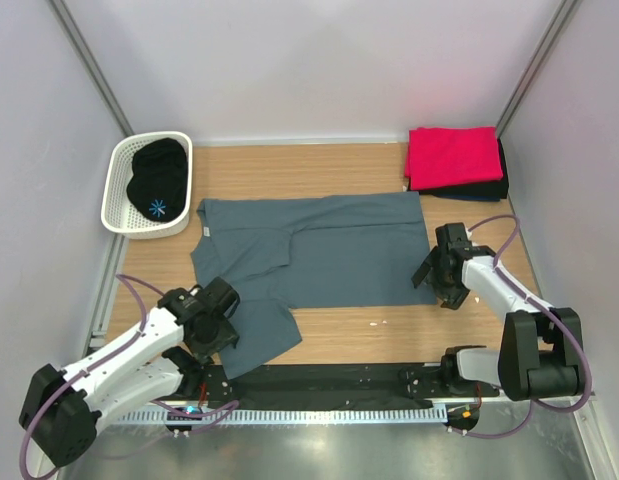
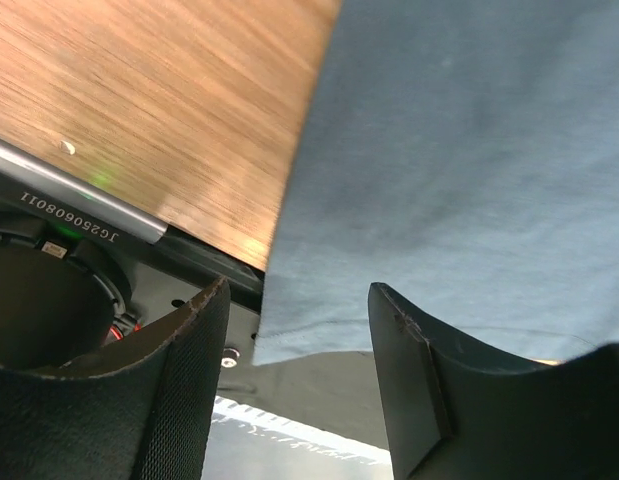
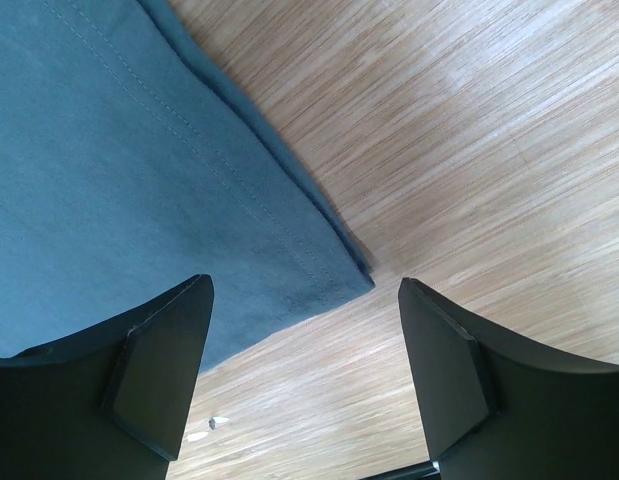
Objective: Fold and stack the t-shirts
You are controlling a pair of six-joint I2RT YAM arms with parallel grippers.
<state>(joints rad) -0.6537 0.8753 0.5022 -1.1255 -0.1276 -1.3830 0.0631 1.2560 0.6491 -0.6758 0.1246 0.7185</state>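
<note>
A large slate blue-grey t-shirt point(image 1: 329, 250) lies spread on the wooden table, partly folded, one sleeve hanging over the near edge. A folded bright red t-shirt point(image 1: 451, 155) lies on dark folded ones point(image 1: 494, 187) at the back right. A black shirt point(image 1: 159, 178) sits in the basket. My left gripper point(image 1: 224, 340) is open and empty above the sleeve's hem point(image 2: 319, 335). My right gripper point(image 1: 434, 278) is open and empty just over the shirt's near right corner point(image 3: 339, 280).
A white perforated basket point(image 1: 119, 205) stands at the back left. A black and metal rail point(image 1: 339, 385) runs along the table's near edge. Grey walls close in both sides. Small white specks point(image 3: 211, 424) lie on the wood.
</note>
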